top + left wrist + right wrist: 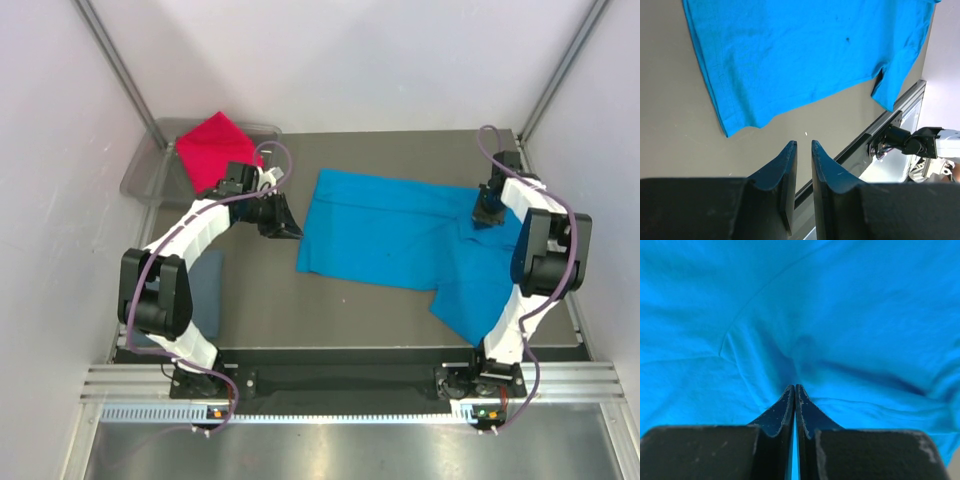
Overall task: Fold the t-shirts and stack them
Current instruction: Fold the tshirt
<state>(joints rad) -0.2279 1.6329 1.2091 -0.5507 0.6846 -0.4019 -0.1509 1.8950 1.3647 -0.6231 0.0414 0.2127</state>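
- Worktop: dark and matt, carrying 3 t-shirts and 1 tray.
- Turquoise t-shirt: spread flat in 1 layer from the centre of the worktop toward the right edge. Its straight hem faces the left side. 1 sleeve runs down toward the near right corner.
- Red t-shirt: lying in the clear grey tray at the far left corner, with 1 point of cloth over the tray's far rim.
- Grey-blue t-shirt: on the worktop near the left edge, toward the near side, partly hidden by the left arm. Its folding cannot be judged.
- Left gripper: poised just off the hem corner of the turquoise t-shirt, on the shirt's left side. The 2 fingers stand a narrow slot apart, with bare worktop visible through the slot. Nothing is held, and no contact with cloth is seen.
- Right gripper: set down on the turquoise t-shirt near its far right part, close to the right edge. The jaws are closed together, tips into the cloth. Creases in the fabric run toward the tips, consistent with a pinch of this shirt.
- Mark noted: 1 small dark speck on the turquoise cloth, seen from the left wrist.
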